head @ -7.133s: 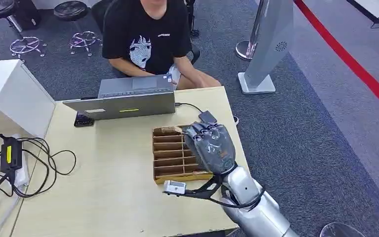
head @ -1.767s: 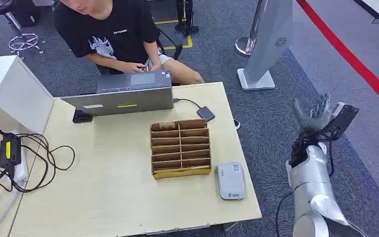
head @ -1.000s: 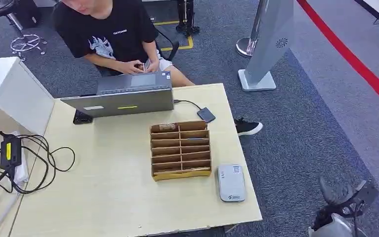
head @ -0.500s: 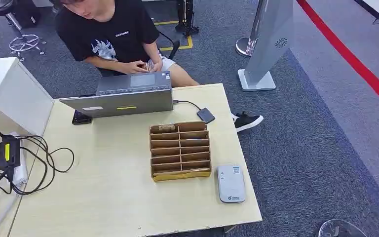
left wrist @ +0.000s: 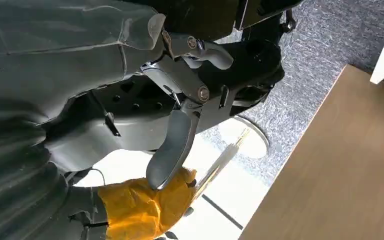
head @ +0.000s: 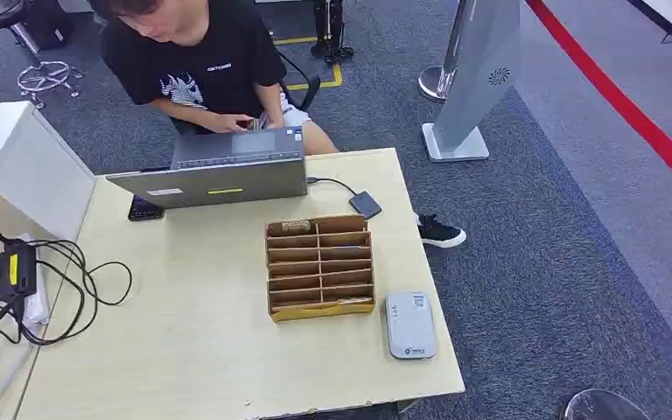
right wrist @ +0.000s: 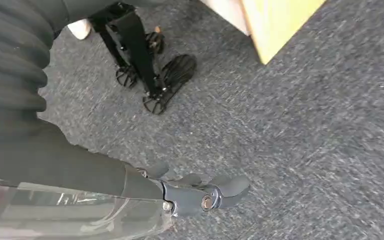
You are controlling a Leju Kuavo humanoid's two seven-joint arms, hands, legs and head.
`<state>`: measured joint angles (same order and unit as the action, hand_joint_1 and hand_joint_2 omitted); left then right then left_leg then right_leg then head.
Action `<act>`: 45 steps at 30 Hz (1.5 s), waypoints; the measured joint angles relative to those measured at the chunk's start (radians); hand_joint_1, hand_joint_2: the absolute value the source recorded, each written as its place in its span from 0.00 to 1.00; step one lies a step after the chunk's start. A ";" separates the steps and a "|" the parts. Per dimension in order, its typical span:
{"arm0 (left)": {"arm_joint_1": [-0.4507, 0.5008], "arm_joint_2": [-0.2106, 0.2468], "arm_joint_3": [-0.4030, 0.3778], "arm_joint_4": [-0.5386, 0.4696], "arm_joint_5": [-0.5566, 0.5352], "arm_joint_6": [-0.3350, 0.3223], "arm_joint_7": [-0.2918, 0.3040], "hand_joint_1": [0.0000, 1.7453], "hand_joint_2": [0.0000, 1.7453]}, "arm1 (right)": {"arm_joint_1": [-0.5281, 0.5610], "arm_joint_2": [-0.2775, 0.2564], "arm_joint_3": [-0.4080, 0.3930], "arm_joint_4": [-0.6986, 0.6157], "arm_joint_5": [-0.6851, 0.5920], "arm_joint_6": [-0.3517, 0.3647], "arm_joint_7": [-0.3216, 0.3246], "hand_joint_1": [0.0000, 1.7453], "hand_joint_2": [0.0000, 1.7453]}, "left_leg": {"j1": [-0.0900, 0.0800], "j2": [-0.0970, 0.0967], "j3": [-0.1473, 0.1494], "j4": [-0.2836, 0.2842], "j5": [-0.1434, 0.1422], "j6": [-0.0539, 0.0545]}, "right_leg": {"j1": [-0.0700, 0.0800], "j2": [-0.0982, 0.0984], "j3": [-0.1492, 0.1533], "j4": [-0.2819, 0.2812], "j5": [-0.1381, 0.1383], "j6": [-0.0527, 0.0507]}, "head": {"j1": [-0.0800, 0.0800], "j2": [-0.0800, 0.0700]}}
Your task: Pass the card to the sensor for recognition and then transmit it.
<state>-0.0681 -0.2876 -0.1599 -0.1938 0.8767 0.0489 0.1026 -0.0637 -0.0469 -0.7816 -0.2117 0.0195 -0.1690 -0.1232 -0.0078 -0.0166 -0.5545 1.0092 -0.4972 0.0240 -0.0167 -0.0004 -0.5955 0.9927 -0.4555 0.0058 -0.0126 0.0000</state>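
Observation:
The grey-white sensor [head: 409, 325] lies flat on the table [head: 184, 350] near its right front corner, beside a wooden compartment box [head: 319, 265]. Something pale sits in the box's far left slot [head: 295, 225]. A seated person [head: 206, 61] behind the laptop holds something small in both hands; I cannot tell if it is the card. My left hand [left wrist: 180, 100] hangs beside my body, fingers loose, holding nothing. My right hand [right wrist: 200, 192] hangs over the grey carpet with its fingers stretched out and nothing in them.
An open laptop [head: 214, 175] stands at the table's far side, with a dark adapter [head: 365, 204] on its cable. Tangled cables [head: 61, 280] and a white box [head: 17, 166] are at the left. A grey pillar stand [head: 472, 79] rises on the carpet to the right.
My right arm, raised right of the table 1.8 s ago, has dropped out of the head view. The person's shoe has shifted slightly by the table's right edge.

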 joint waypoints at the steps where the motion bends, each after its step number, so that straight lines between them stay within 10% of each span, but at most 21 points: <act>1: -0.001 0.000 -0.004 0.000 0.005 0.005 0.000 0.00 1.00 | 0.000 0.002 0.001 0.001 0.002 0.005 0.005 0.00 1.00 | 0.000 0.000 0.000 0.000 0.000 0.000 | 0.000 0.000 0.000 0.000 0.000 0.000 | 0.000 0.000; 4: -0.003 0.000 -0.032 0.000 0.016 0.002 0.000 0.00 1.00 | 0.001 0.007 0.010 0.003 0.014 0.047 0.010 0.00 1.00 | 0.000 0.000 0.000 0.000 0.000 0.000 | 0.000 0.000 0.000 0.000 0.000 0.000 | 0.000 0.000; 5: -0.004 0.000 -0.043 0.000 0.014 -0.008 0.000 0.00 1.00 | 0.001 0.010 0.015 0.004 0.019 0.058 0.009 0.00 0.00 | 0.000 0.000 0.000 0.000 0.000 0.000 | 0.000 0.000 0.000 0.000 0.000 0.000 | 0.000 0.000; 8: -0.007 0.005 -0.077 0.000 -0.032 -0.091 0.018 0.00 1.00 | 0.001 0.016 0.029 0.006 0.047 0.095 0.008 0.00 0.00 | 0.000 0.000 0.000 0.000 0.000 0.000 | 0.000 0.000 0.000 0.000 0.000 0.000 | 0.000 0.000; 13: -0.020 0.035 -0.242 0.000 -0.262 -0.422 0.119 0.00 1.00 | -0.013 0.034 0.075 0.008 0.109 0.113 0.026 0.00 0.00 | 0.000 0.000 0.001 0.000 0.000 0.000 | 0.000 0.000 0.001 0.000 0.000 0.000 | 0.001 0.000; 17: -0.025 0.053 -0.370 0.000 -0.321 -0.478 0.128 0.00 1.00 | -0.044 0.045 0.100 0.010 0.121 0.105 0.043 0.00 0.00 | 0.000 0.002 0.003 0.000 0.000 0.000 | 0.000 0.002 0.002 0.000 0.000 0.000 | 0.000 0.000; 18: -0.025 0.058 -0.390 0.000 -0.323 -0.478 0.128 0.00 0.00 | -0.049 0.047 0.104 0.010 0.121 0.105 0.047 0.00 0.00 | 0.000 0.001 0.003 0.000 0.000 0.000 | 0.000 0.001 0.002 0.000 0.000 0.000 | 0.001 0.000; 19: -0.025 0.060 -0.403 0.000 -0.323 -0.478 0.128 0.00 0.00 | -0.052 0.048 0.107 0.010 0.121 0.105 0.048 0.00 0.00 | 0.000 0.001 0.003 0.000 0.000 0.000 | 0.000 0.001 0.002 0.000 0.000 0.000 | 0.001 0.000; 20: -0.025 0.060 -0.415 0.000 -0.325 -0.478 0.127 0.00 1.00 | -0.054 0.049 0.110 0.010 0.121 0.106 0.048 0.00 0.00 | 0.000 0.001 0.003 0.000 0.000 0.000 | 0.000 0.001 0.002 0.000 0.000 0.000 | 0.001 0.000; 25: -0.028 0.059 -0.447 0.000 -0.355 -0.398 0.017 0.00 1.00 | -0.044 0.052 0.116 0.011 0.124 0.113 0.046 0.00 0.00 | 0.000 0.001 0.003 0.000 0.000 0.000 | 0.000 0.001 0.002 0.000 0.000 0.000 | 0.001 0.000; 30: -0.081 0.061 -0.628 0.000 -0.698 -0.490 -0.065 0.00 1.00 | -0.069 0.057 0.138 0.014 0.185 0.093 0.097 0.00 0.00 | 0.000 0.001 0.003 0.000 0.000 0.000 | -0.001 0.001 0.003 0.000 0.000 0.000 | 0.001 0.000; 37: -0.211 0.041 -0.958 -0.002 -1.014 -0.489 -0.113 0.00 1.00 | -0.149 0.066 0.186 0.014 0.237 0.087 0.158 0.00 0.00 | 0.000 0.002 0.009 0.000 0.001 0.000 | 0.000 0.002 0.009 0.000 0.001 -0.001 | 0.001 0.000; 45: -0.289 0.016 -1.163 -0.016 -1.245 -0.387 -0.051 0.00 1.00 | -0.181 0.067 0.214 0.014 0.273 0.099 0.190 0.00 0.00 | 0.000 0.002 0.009 0.000 0.001 0.000 | 0.000 0.002 0.008 0.000 0.001 -0.001 | 0.000 0.000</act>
<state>-0.3575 -0.2716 -1.3227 -0.2095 -0.3684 -0.3382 0.0516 -0.2451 0.0198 -0.5680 -0.1976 0.2923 -0.0702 0.0668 -0.0081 -0.0148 -0.5455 1.0095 -0.4966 0.0235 -0.0169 0.0017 -0.5875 0.9931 -0.4546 0.0051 -0.0130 0.0000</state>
